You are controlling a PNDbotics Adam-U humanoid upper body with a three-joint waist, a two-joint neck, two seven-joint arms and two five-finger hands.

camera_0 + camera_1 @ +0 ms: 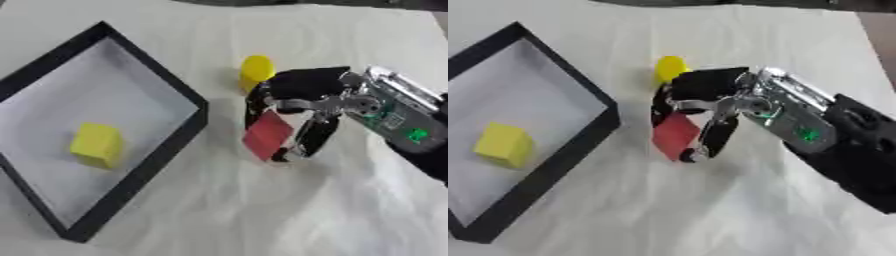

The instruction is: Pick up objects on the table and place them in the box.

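Right hand comes in from the right side, black fingers and thumb curled around a red block, so it's clearly holding that one. Thumb sits on the block's lower right and the fingers wrap its upper left, with the block tilted on a corner. Can't tell if the block's bottom edge is touching the cloth or is just off it. Right behind the hand, partly hidden by the knuckles, there's a yellow rounded thing standing on the white tablecloth; looks like a cylinder or peg, but I can't say more than that. Off to the hand's left is the box, a shallow black-walled tray with a pale floor, sitting diamond-wise, its nearest corner just beside the red block. Inside it, well to the left of the hand, a yellow cube lies on the floor of the box. Left hand doesn't show up anywhere.
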